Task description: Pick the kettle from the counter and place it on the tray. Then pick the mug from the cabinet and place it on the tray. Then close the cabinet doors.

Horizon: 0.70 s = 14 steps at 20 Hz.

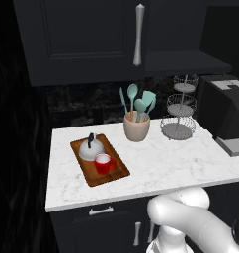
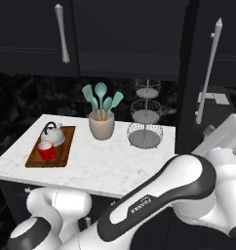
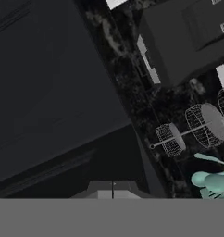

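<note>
**A:** Where do the task's things lie?

**B:** The kettle (image 1: 91, 148) and the red mug (image 1: 104, 164) both sit on the wooden tray (image 1: 119, 170), touching or nearly so, with the mug on the near side. The tray lies at the left end of the table (image 1: 161, 163). By my judgement only the cabinet doors are left to do.

**A:** And the doors?

**B:** The left door (image 1: 82, 34) looks closed, its bar handle (image 1: 138, 34) upright at its right edge. The right door (image 2: 188, 73) stands swung out from the cabinet (image 1: 185, 62), seen almost edge-on from the right base camera, with its bar handle (image 2: 210, 68) upright.

**A:** How does it lie from the pincer?

**B:** The pincer (image 3: 113, 190) has its tips pressed together and holds nothing. In the hand view a broad dark panel (image 3: 53, 92), I take it the open door's face, lies just ahead of the tips and off to one side. The door's long axis runs floor to ceiling, so I judge the move to be a sideways sweep against the panel, swinging it back toward the cabinet. There is one arm, so no choice of hand. I cannot tell whether the tips touch the panel.

**A:** Counts?

**B:** One kettle, one mug, one tray, two doors and two bar handles. Further out, one beige utensil crock (image 1: 137, 127) holds five turquoise utensils as far as I can count, and one three-tier wire stand (image 1: 178, 111) is just beside it
</note>
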Motion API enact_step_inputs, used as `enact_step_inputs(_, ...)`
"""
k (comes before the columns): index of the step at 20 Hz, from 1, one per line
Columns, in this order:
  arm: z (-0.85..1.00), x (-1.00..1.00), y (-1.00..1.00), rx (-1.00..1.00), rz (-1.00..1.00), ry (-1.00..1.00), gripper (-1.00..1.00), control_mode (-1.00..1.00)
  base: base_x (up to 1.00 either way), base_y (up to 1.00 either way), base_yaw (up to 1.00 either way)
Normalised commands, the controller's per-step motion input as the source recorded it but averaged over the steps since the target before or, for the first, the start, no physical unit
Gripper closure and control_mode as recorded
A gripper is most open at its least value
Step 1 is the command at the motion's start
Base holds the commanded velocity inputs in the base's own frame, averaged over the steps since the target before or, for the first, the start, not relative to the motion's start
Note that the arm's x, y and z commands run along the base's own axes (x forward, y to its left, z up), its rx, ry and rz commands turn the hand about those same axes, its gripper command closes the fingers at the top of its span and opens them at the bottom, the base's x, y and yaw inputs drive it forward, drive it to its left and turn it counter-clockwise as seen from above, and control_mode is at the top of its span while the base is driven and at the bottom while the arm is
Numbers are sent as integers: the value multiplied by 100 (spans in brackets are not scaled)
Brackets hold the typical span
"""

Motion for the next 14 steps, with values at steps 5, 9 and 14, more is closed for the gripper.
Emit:
enact_step_inputs(5,34,0,68,0,28,-17,100,-100,0,0,0)
enact_step_inputs(9,52,0,66,0,19,-20,100,-100,0,0,0)
enact_step_inputs(14,42,0,69,0,7,-12,100,-100,0,0,0)
